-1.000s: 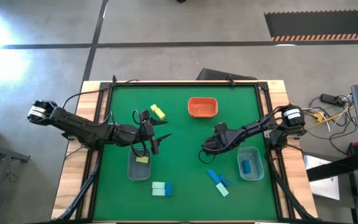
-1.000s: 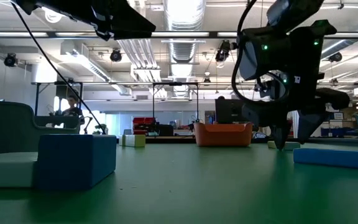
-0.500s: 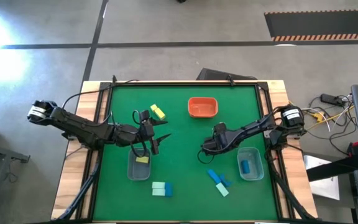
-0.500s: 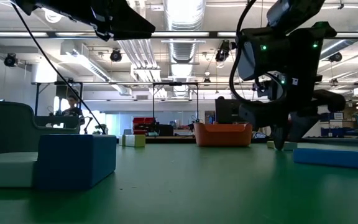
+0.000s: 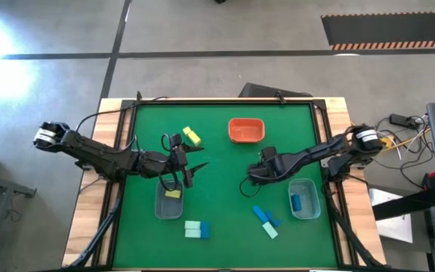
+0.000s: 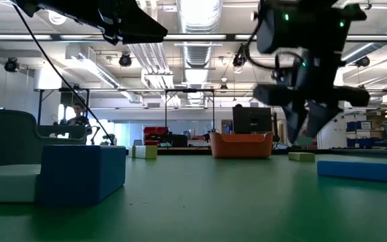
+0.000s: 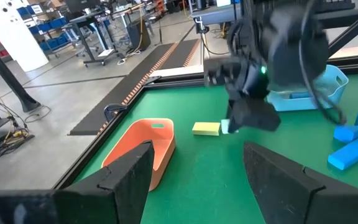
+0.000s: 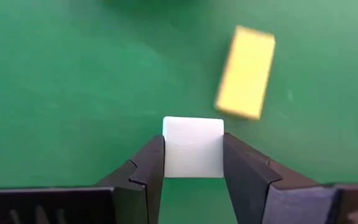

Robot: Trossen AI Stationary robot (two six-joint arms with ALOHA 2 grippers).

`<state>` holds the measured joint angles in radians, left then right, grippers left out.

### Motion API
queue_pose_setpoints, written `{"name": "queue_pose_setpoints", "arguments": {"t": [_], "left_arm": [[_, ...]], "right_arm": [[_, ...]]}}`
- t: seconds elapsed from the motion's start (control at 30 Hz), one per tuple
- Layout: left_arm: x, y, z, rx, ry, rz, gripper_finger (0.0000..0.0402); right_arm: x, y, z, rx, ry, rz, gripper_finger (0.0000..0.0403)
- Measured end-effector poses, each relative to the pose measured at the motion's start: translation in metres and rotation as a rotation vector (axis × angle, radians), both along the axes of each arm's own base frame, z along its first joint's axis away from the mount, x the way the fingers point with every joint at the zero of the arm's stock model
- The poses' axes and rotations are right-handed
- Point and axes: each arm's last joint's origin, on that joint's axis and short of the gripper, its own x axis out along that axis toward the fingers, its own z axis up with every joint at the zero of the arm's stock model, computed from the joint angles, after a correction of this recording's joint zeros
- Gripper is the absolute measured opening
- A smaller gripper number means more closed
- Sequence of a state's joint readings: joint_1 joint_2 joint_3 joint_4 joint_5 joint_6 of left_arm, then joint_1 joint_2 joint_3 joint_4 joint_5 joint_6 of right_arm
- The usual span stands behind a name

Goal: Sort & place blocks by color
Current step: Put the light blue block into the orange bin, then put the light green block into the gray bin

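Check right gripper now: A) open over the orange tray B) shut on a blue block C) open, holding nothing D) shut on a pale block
D: in the right wrist view the right gripper clamps a pale block between its fingers, above the mat.

**Colours on the bench**

Bench [image 5: 217, 151]: flat green mat, pale wood border, black rail along the edges.
Tray [image 5: 246, 130]: solid orange.
Left bin [image 5: 168, 202]: clear greyish, one yellow block [image 5: 173, 194] inside.
Right bin [image 5: 303, 199]: clear, bluish tint, one blue block [image 5: 298, 202] inside.
Loose yellow block [image 5: 192, 136] near the tray.
Front edge pair: mint block [image 5: 192, 229] beside a small blue block [image 5: 205, 230].
Right cluster: two blue blocks [image 5: 262, 214], one mint [image 5: 270, 232].
Right gripper [image 8: 193, 163]: dark jaws on a very pale mint, near-white block [image 8: 193, 148]; plain yellow block [image 8: 246, 71] on green beyond.
Both arms [image 5: 112, 157]: black, white bands at the outer joints.
Floor [image 5: 202, 45]: grey concrete with dark lines; an orange-and-white striped strip [image 5: 384, 45] edges a black mat.
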<state>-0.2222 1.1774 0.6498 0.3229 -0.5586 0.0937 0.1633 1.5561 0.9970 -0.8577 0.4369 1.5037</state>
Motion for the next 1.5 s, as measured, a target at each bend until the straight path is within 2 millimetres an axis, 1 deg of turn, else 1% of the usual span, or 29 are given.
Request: {"name": "queue_pose_setpoints", "arguments": {"t": [0.1, 0.2, 0.3, 0.43, 0.53, 0.63, 0.93, 1.03, 1.17, 1.4, 1.5], "left_arm": [[0.0, 0.0, 0.0, 0.0, 0.0, 0.0, 0.0231], [0.0, 0.0, 0.0, 0.0, 0.0, 0.0, 0.0231], [0.0, 0.0, 0.0, 0.0, 0.001, 0.0, 0.0231], [0.0, 0.0, 0.0, 0.0, 0.001, 0.0, 0.0231], [0.0, 0.0, 0.0, 0.0, 0.001, 0.0, 0.0231], [0.0, 0.0, -0.001, 0.0, 0.003, 0.0, 0.0231], [0.0, 0.0, -0.001, 0.002, 0.01, 0.0, 0.0231], [-0.001, 0.0, -0.003, 0.007, 0.03, 0.0, 0.0231], [-0.001, 0.0, -0.003, 0.006, 0.028, 0.0, 0.0231], [-0.001, 0.0, -0.004, 0.007, 0.035, 0.001, 0.0231], [-0.001, 0.0, -0.004, 0.006, 0.034, 0.001, 0.0231]], "right_arm": [[0.006, -0.001, 0.02, -0.074, -0.076, 0.027, 0.0122], [0.014, -0.009, 0.036, -0.134, -0.107, 0.056, 0.0127], [0.027, -0.023, 0.048, -0.179, -0.106, 0.074, 0.0127], [0.044, -0.048, 0.052, -0.211, -0.068, 0.083, 0.0126], [0.052, -0.071, 0.05, -0.227, -0.029, 0.065, 0.0128], [0.057, -0.089, 0.043, -0.226, 0.011, 0.041, 0.0128], [0.075, -0.121, 0.015, -0.197, -0.015, 0.047, 0.0128], [0.078, -0.128, 0.009, -0.202, -0.011, 0.049, 0.013], [0.079, -0.133, 0.003, -0.199, 0.006, 0.049, 0.0147], [0.079, -0.133, 0.002, -0.202, 0.017, 0.064, 0.0184], [0.078, -0.133, 0.006, -0.201, 0.018, 0.082, 0.0194]]}}
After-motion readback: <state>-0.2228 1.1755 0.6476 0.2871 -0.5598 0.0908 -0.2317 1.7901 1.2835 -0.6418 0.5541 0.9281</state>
